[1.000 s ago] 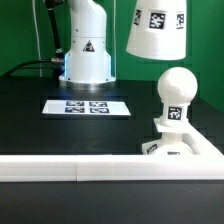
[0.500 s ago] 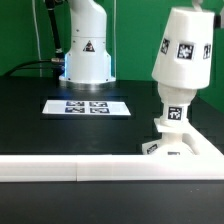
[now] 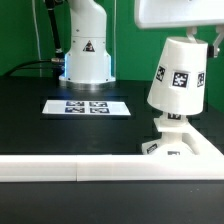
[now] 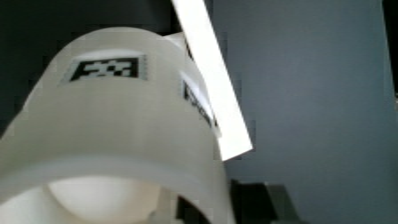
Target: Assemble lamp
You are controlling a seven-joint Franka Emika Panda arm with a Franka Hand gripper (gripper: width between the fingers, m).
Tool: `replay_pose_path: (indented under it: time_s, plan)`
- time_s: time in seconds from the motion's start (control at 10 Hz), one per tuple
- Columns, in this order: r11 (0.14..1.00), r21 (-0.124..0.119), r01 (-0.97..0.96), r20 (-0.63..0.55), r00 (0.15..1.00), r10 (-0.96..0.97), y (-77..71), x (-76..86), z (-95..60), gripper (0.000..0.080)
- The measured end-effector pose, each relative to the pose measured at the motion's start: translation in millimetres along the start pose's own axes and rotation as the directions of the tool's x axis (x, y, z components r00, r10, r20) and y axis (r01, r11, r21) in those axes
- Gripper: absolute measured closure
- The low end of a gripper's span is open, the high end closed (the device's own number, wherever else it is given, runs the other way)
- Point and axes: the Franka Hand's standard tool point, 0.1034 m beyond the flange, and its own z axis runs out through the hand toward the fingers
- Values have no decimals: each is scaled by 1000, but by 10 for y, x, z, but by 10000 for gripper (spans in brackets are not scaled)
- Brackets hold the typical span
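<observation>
A: Item one, what is sitting hidden?
B: The bulb; the shade (image 3: 177, 76) is covering it, tilted, over the neck (image 3: 172, 117) on the stepped base (image 3: 176, 146), at the exterior view's right.
A: The gripper?
B: A white block is showing at the frame's top edge; fingers visible below it, nearly closed, holding the shade's top rim.
A: Wrist view?
B: The shade (image 4: 111, 130) is filling its left half, blurred, tags showing.
A: Other entries?
B: The marker board (image 3: 87, 107), lying flat.
</observation>
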Motion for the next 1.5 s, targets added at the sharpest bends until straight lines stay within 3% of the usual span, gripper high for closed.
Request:
replay_pose_path:
  time_s: [0.5,0.6,0.7,0.8,0.9,1.0,1.1,1.2,1.5]
  plan:
    - [1000,-2,8,-21,1000,-8,95,-29,151,755]
    - [1000,-1,7,-22,1000,-7,125,-15,140,686]
    - [1000,-3,18,-16,1000,-18,163,-9,118,686]
    - [1000,-5,23,-10,1000,-23,215,2,86,497]
    - [1000,-8,20,3,1000,-20,266,-4,58,360]
    - [1000,-13,15,19,1000,-15,308,-22,45,360]
    - [1000,-26,10,55,998,-9,352,-74,18,184]
    - [999,-51,17,89,996,-12,377,-117,-18,126]
    - [977,-186,103,135,988,-79,316,-266,11,101]
